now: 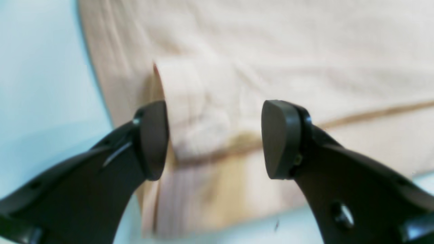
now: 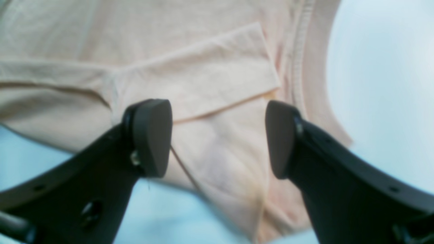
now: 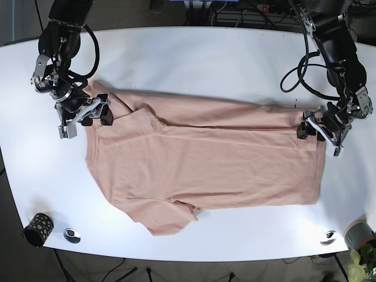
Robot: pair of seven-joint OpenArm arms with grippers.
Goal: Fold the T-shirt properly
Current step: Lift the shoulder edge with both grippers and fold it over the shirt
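A peach T-shirt (image 3: 200, 161) lies spread across the middle of the white surface (image 3: 194, 56), its long axis running from 9 o'clock to 3 o'clock in the base view, with the far long edge already turned over onto the body so that a fold line crosses the cloth from upper left to right. One sleeve (image 3: 167, 218) sticks out toward 6 o'clock at the near edge. The right tool (image 3: 94, 116) sits at the 9 o'clock end of the shirt, by the neck; the right wrist view shows its jaws spread apart with nothing between them, poised just over a folded flap of cloth (image 2: 200, 84) and the ribbed collar band (image 2: 300, 67) to the right of it. The left tool (image 3: 311, 130) sits at the 3 o'clock end, at the far corner of the hem; the left wrist view shows its jaws likewise parted and empty, hanging over a small turned-up corner of fabric (image 1: 190, 108) and a seam (image 1: 373, 115) running off toward 3 o'clock, though that view is blurred and I cannot tell whether the fingertips touch the cloth. On the near edge of the surface stand a dark spotted cup (image 3: 36, 229) at 7 o'clock, a small round silver piece (image 3: 71, 235) just beside it, and another round silver piece (image 3: 328, 238) at 5 o'clock.
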